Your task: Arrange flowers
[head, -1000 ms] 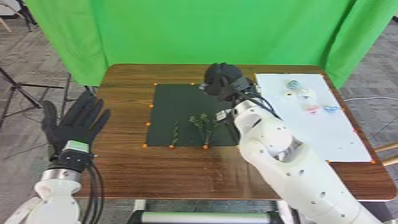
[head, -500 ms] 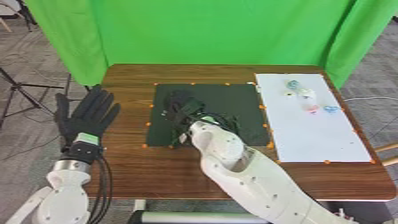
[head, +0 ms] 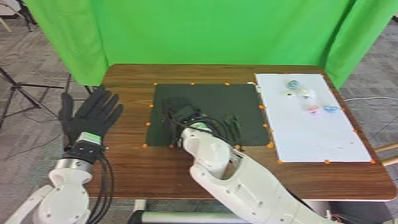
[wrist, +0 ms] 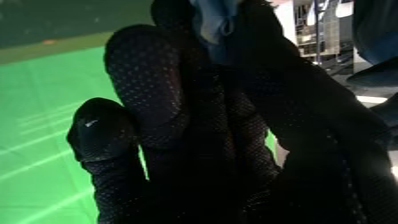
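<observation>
Here, right hand (head: 181,109) pinches blue piece (wrist: 211,25) near mat's left edge (head: 155,117)

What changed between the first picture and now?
The right robot hand, pinching something blue, moved left and nearer the robot across the dark mat. The left robot hand shifted slightly right. The small coloured pieces on the white sheet stayed put.

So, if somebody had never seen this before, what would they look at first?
Probably the bright green curtain hanging behind the table. Next, perhaps, the robot's big black left hand, spread wide at the table's left edge, and its right hand over the dark mat, with something pale blue in its grip. Then the small pastel flowers on the white sheet at the right.
</observation>
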Action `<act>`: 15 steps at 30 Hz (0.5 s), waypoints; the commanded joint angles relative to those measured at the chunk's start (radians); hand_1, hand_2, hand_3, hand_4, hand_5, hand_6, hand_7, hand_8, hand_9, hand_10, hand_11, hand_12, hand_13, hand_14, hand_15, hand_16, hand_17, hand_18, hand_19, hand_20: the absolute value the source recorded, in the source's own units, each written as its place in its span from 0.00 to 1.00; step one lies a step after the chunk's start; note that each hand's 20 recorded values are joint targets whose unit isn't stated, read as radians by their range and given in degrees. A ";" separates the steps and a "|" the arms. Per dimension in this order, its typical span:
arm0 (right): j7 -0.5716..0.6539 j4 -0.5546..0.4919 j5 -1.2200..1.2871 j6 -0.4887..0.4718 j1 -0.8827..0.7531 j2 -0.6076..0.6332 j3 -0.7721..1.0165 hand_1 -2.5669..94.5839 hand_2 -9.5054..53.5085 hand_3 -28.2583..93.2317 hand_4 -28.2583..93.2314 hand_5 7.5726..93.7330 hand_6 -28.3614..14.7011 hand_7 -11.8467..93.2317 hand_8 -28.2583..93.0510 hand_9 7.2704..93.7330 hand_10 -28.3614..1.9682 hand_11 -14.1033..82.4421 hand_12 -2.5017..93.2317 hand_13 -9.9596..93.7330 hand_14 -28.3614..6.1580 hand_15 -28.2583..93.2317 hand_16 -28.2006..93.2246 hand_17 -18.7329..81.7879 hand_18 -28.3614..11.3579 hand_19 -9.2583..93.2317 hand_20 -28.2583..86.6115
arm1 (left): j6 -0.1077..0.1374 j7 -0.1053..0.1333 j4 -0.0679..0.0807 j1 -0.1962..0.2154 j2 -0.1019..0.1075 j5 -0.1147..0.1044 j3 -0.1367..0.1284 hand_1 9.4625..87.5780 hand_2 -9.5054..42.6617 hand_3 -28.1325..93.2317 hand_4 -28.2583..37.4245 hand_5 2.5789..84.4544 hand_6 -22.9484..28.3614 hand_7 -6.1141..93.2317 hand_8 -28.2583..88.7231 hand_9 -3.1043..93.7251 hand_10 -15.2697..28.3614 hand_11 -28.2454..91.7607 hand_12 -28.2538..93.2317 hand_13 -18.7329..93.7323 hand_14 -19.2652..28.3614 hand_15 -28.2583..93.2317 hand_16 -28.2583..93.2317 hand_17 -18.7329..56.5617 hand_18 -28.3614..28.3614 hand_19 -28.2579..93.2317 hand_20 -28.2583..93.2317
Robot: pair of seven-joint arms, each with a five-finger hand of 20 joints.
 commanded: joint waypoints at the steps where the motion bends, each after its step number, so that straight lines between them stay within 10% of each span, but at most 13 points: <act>1: 0.006 -0.013 -0.021 0.004 -0.021 -0.014 -0.013 0.56 0.00 0.82 0.00 0.79 0.61 0.34 0.26 0.89 0.56 0.28 0.31 0.86 0.59 0.67 0.47 0.67 0.20 1.00 0.60 | 0.000 -0.005 -0.003 0.000 -0.009 -0.001 -0.003 0.16 0.59 0.74 0.00 0.51 0.58 0.18 0.16 0.42 0.65 0.41 0.29 0.40 0.67 0.53 0.14 0.20 0.71 0.52 0.31; 15: 0.022 -0.037 -0.034 -0.007 -0.039 -0.005 -0.010 0.45 0.00 0.85 0.00 0.73 0.62 0.33 0.13 0.81 0.47 0.34 0.21 0.84 0.56 0.68 0.46 0.65 0.18 1.00 0.59 | 0.015 0.000 -0.016 0.023 -0.003 -0.002 -0.024 0.16 0.55 0.78 0.00 0.51 0.59 0.20 0.16 0.40 0.65 0.41 0.30 0.39 0.68 0.54 0.15 0.19 0.71 0.52 0.31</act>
